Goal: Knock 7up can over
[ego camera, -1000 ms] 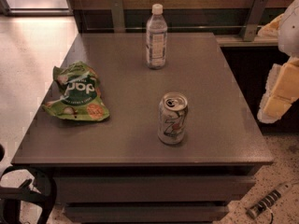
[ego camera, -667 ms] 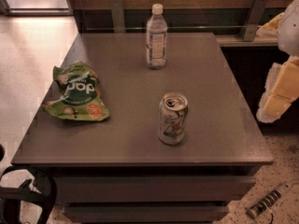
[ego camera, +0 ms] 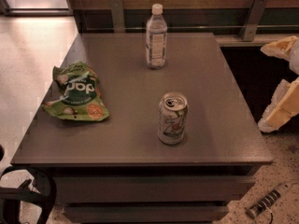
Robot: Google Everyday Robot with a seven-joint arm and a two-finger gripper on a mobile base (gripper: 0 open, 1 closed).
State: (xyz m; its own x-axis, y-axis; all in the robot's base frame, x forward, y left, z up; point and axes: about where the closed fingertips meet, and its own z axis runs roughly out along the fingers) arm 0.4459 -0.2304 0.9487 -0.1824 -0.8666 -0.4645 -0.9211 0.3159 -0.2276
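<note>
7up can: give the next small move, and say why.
Probably swing the gripper, apparently the pale shape at the right edge beside the table, leftward toward the 7up can. The can stands upright near the table's front edge, and the gripper is well apart from it.

The tool has moved lower since a second ago, still at the right edge beside the table point(ego camera: 210, 87).

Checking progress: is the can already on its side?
No, the can stands upright on the table, with the tool at the right edge, apart from it.
</note>
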